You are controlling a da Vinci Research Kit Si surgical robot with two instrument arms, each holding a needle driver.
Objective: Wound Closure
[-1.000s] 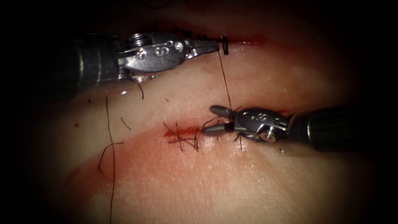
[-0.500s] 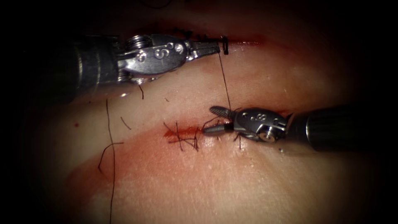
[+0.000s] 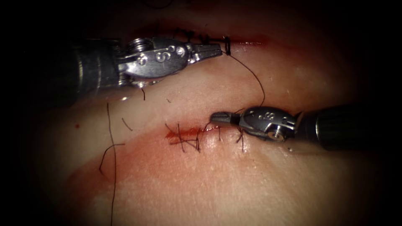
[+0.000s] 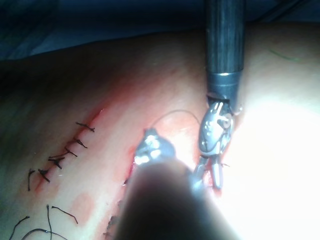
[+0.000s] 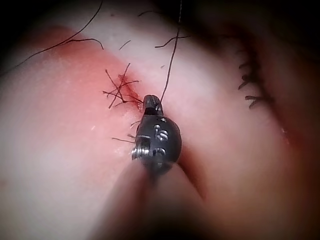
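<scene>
The right tool [image 3: 217, 117] has its jaws clenched together at the cut [image 3: 188, 134], apparently gripping the thread [image 3: 255, 79], though the grip itself is hard to make out. From there the thread runs slack in a curve up to the left tool [image 3: 217, 49], whose jaws are clamped, though just what they hold, and where along it, cannot be told. The left tool's tip is beside an older stitched line [image 4: 65, 155]. Cut ends of thread [image 3: 184, 140] cross the cut, with red fluid [image 3: 178, 134] around them. A loose thread [image 3: 112, 159] lies well to the left.
</scene>
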